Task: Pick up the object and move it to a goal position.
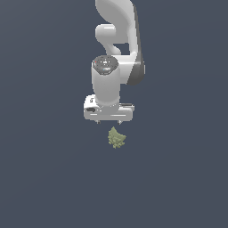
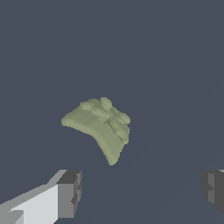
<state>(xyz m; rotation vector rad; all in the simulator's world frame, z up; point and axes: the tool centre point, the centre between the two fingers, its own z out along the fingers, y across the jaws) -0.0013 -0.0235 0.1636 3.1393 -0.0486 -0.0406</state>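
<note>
Arm vertical; gripper [image 1: 108, 121] agape above object [image 1: 116, 138]

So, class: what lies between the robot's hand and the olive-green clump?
Nothing. In the exterior view the hand hangs just above the olive-green clump; the wrist view shows only bare dark ground between its open fingers and the clump.

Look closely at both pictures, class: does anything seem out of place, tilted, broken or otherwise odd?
Nothing stands out. The olive-green clump lies alone on the plain dark surface, whole as far as can be seen. The end effector hangs above it with fingers spread wide, not touching it.
</note>
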